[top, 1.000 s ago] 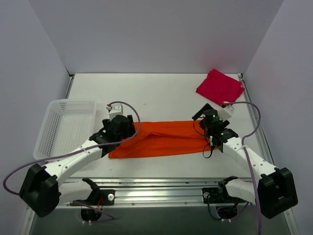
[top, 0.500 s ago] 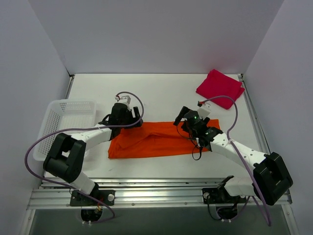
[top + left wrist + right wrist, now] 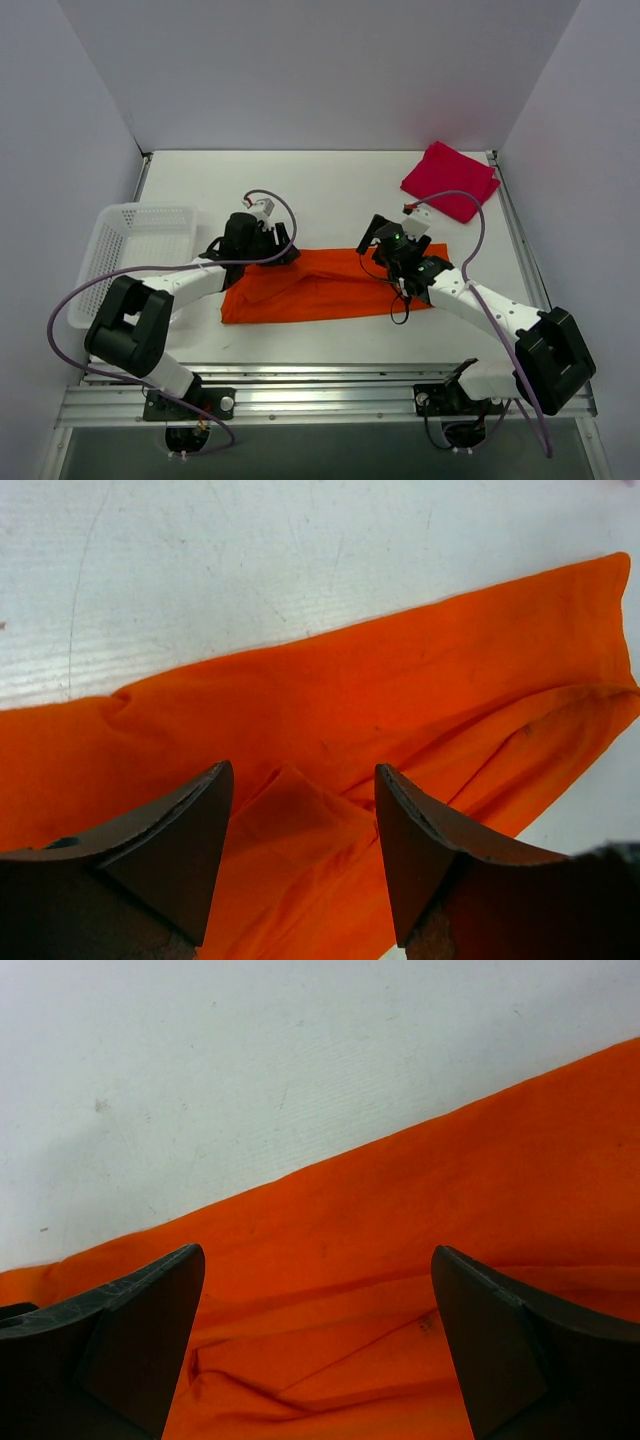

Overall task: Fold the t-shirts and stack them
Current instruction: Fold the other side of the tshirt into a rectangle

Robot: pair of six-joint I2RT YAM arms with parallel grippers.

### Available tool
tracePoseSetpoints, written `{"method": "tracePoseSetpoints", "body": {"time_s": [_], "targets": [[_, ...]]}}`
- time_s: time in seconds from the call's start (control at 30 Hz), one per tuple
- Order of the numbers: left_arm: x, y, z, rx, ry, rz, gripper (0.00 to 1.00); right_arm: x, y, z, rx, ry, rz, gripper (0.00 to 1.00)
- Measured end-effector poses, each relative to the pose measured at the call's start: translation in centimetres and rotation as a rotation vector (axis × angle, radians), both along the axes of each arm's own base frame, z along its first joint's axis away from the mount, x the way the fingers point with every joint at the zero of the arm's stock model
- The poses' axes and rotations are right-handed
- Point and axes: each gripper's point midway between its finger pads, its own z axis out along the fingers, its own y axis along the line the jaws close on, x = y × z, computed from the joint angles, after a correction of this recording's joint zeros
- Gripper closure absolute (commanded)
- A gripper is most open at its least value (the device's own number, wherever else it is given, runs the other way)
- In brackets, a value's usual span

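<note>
Two shirts: nearest us the orange shirt (image 3: 320, 283) lies as a folded strip on the bench (image 3: 330, 190). Over it our left pincer (image 3: 302, 780) stands parted astride a raised pleat, our right pincer (image 3: 317, 1260) wide open. Soft, limp cloth, we judge: pinch its far hem. Beyond its right end sits the folded red shirt (image 3: 450, 180).

White arm links (image 3: 490, 310), black joints (image 3: 125, 335), dark wedge-shaped fingers (image 3: 170, 850), lilac-grey looping cables (image 3: 60, 320).

The top camera overlooks the whole table (image 3: 330, 190) from above and behind. Both wrist cameras face the orange t-shirt (image 3: 320, 285) closely, and all views share it.
</note>
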Motion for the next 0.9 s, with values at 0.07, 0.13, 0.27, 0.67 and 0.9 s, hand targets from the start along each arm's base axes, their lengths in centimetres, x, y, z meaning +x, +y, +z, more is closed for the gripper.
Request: {"method": "tracePoseSetpoints", "body": {"time_s": [0.07, 0.13, 0.27, 0.67, 0.9], "targets": [[-0.7, 0.3, -0.4, 0.003, 0.014, 0.000, 0.33, -0.1, -0.1, -0.2, -0.007, 0.007, 0.001, 0.08], [-1.4, 0.6, -0.9, 0.009, 0.027, 0.002, 0.33, -0.1, -0.1, -0.3, -0.010, 0.009, 0.001, 0.08], [-2.8, 1.3, -2.0, 0.016, 0.055, 0.006, 0.33, -0.1, -0.2, -0.3, -0.014, 0.008, -0.001, 0.08], [-3.2, 1.5, -4.6, 0.038, 0.105, 0.011, 0.37, -0.1, -0.2, -0.3, -0.017, 0.008, -0.002, 0.08], [-2.7, 2.0, -3.9, 0.065, 0.057, 0.016, 0.37, -0.1, -0.2, -0.4, -0.020, 0.012, -0.001, 0.08]]}}
